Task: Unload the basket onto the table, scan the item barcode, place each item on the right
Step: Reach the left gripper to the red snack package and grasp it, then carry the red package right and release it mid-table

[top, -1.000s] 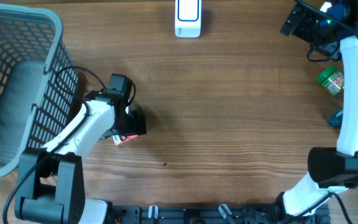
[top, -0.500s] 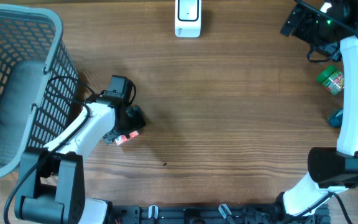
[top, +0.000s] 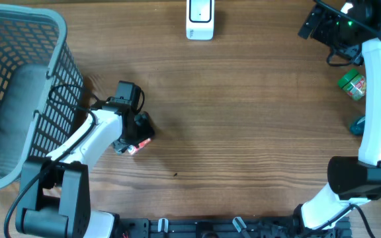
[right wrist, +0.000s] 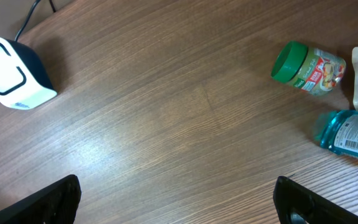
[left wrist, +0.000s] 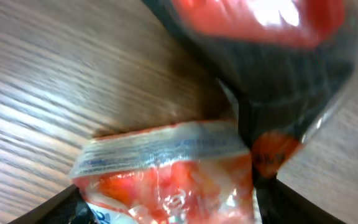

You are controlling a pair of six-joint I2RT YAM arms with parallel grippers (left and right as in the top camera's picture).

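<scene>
Drawn slightly nearer since one second ago to the grey plastic lattice basket (top: 61, 99), with jaws less wide: left gripper (top: 138, 131). Stands now over a small clear plastic packet (left wrist: 166, 171) with red content and a black-red part, one jaw on each side, both well apart from each other. Not possible to tell whether already pressing it.

Lies flat on the brown wooden worktop (top: 243, 132), this packet, near the basket and well apart from the white barcode scanner (top: 200, 18) with black face at the far edge. From above mostly hidden under the gripper. Only one red-white end (top: 132, 148) peeks out toward the near edge, so long axis seems to run roughly near to far, a bit slanted.

Inside the basket, nothing.

Hangs fully spread and empty over the far right corner: right gripper (right wrist: 176, 190). Under its camera, a green-lidded jar (right wrist: 308, 67) on its side and a teal bottle (right wrist: 350, 134).
</scene>
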